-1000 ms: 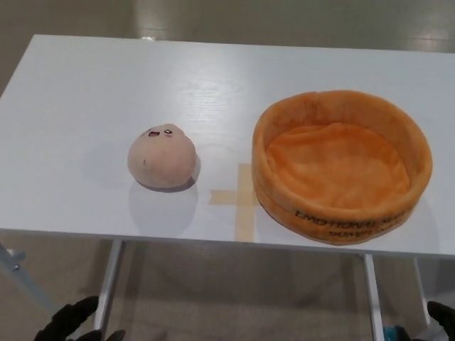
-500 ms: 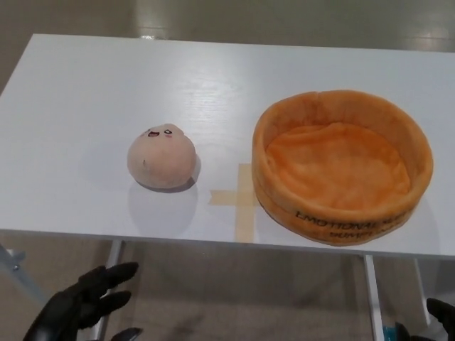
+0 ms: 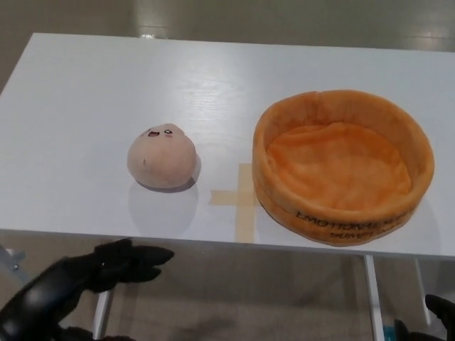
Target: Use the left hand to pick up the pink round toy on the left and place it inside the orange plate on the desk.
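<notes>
My left hand [image 3: 106,266] is low at the near edge of the bench [image 3: 85,106], below the tabletop and in front of its metal leg [image 3: 105,312]. Its fingers [image 3: 146,256] are spread apart and point toward the right, holding nothing. It touches neither the bench top nor the toy.

The pink round toy [image 3: 161,157] sits on the bench, left of the middle, with its small face turned up. It is well apart from my left hand, farther back on the surface. Just to its right a cross of tan tape [image 3: 240,197] is stuck flat on the bench, and the toy does not touch it.

The orange plate [image 3: 419,153] stands on the right side of the bench, a soft round dish with a raised wall and dark lettering along its near side. Nothing lies inside it. Its near left wall sits right beside the tape cross.

Of my right hand [image 3: 441,320] only a black sliver shows at the bottom right corner, below the bench, and I cannot tell how its fingers stand.
</notes>
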